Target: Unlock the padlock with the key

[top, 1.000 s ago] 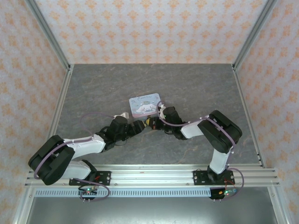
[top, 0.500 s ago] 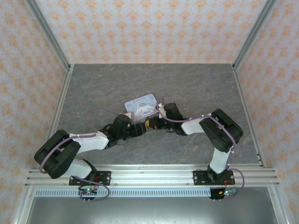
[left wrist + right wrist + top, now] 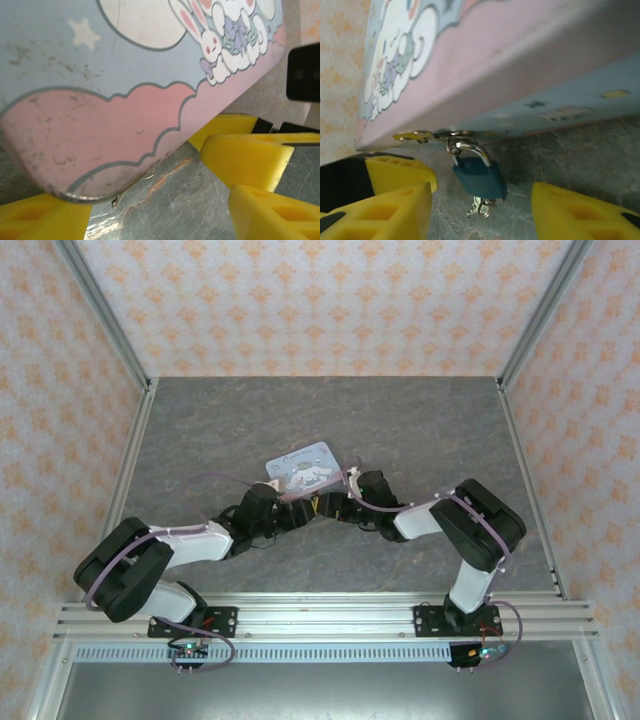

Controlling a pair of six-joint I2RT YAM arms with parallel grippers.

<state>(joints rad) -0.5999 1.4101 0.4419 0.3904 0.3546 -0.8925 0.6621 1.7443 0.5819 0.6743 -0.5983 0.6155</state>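
Ok so here's where we're at: the tin (image 3: pixel 305 466) sits about mid worktop (image 3: pixel 420 420), turned a bit askew. Both arms are crowded in at its near edge, the left one from the near left and the right one from the near right.

The padlock (image 3: pixel 481 179) is on the tin's near side wall. Its silver shackle (image 3: pixel 468 149) is hooked through the gold latch (image 3: pixel 415 135) just under the pink lid edge. The teal body hangs tilted, with its bottom end close to the grey surface. As far as we can see, the shackle looks closed.

There's a little silvery bit right at the bottom of the body, which we take for the key (image 3: pixel 479 206). It touches the padlock, but we can't tell if it's actually seated in the keyhole.

The right end effector (image 3: pixel 482 192) is released, with its yellow fingers (image 3: pixel 580 215) spread wide either side of the padlock and not touching it. The left end effector (image 3: pixel 161 206) is released too, fingers wide apart. The tin's rounded pink corner sits right over one of them.
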